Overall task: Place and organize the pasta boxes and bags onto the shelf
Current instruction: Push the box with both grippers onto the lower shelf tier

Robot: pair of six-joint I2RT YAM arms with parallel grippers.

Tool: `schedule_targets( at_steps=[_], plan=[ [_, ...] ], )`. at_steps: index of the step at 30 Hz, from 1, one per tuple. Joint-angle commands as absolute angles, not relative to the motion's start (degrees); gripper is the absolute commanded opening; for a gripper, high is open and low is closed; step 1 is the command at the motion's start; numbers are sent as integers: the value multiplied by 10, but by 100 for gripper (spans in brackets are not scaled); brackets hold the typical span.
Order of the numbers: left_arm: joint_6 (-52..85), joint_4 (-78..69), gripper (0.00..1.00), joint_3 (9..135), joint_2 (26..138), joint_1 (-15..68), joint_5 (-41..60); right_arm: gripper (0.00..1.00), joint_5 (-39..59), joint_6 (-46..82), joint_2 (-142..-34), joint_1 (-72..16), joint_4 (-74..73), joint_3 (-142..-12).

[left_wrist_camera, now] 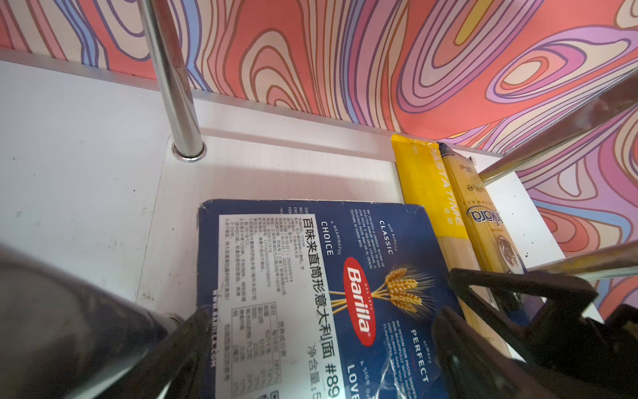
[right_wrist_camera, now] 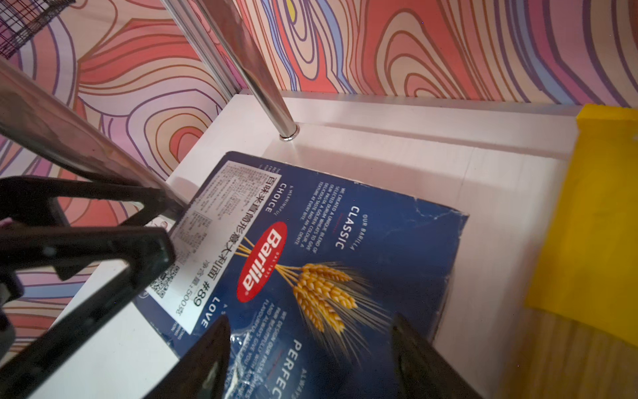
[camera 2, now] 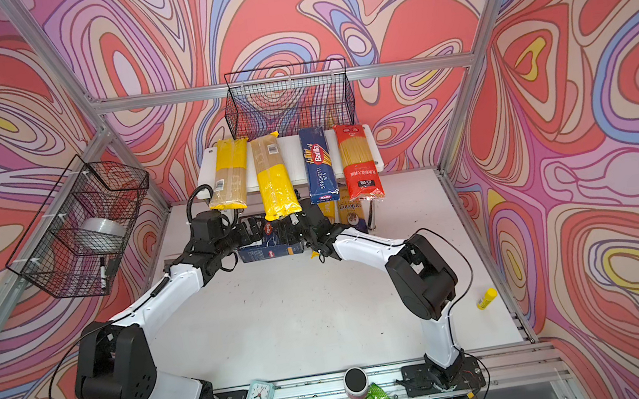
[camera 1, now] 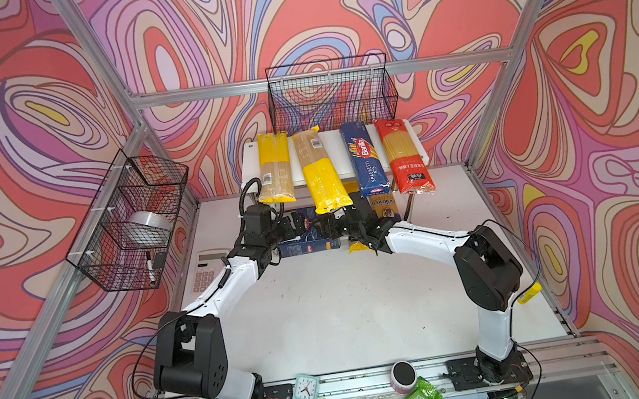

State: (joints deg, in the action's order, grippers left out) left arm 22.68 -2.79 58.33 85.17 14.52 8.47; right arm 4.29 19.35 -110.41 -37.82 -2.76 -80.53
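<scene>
Navy carton [right_wrist_camera: 362,235] under right pincer [right_wrist_camera: 310,319]: "Barilla", "CLASSIC", "CHOICE", "PERFECT", "LOVE"; sticker [right_wrist_camera: 203,255] "#89". Yellow bag [left_wrist_camera: 424,193] just beside that pincer: "PASTA TIME". Long blue box [camera 1: 365,159] on shelf [camera 1: 336,150], higher than that pincer: "Barilla SPAGHETTI N°5".

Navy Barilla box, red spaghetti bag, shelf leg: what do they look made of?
Navy box: printed cardboard, slight sheen; creased and scuffed pale at one corner.
Red bag: probably thin glossy plastic film, partly clear; noodles show through.
Shelf leg: polished metal, chrome-like; mirror reflections along it.
</scene>
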Motion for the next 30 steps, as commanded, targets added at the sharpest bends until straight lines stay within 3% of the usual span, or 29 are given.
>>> schedule_targets(
  at_steps=[1,15,19,23,30],
  plan=[
    [225,1,100,569,817,141,72,75,37,196,-1093,-373,-21,-800],
    [223,83,100,486,689,140,38,72,76,171,-949,-374,-7,-669],
    [228,94,100,451,658,136,27,71,136,177,-922,-375,-40,-619],
    [241,100,100,417,635,133,20,70,204,171,-925,-395,-84,-591],
    [244,134,100,391,595,133,11,70,195,149,-976,-443,-141,-594]
  ],
)
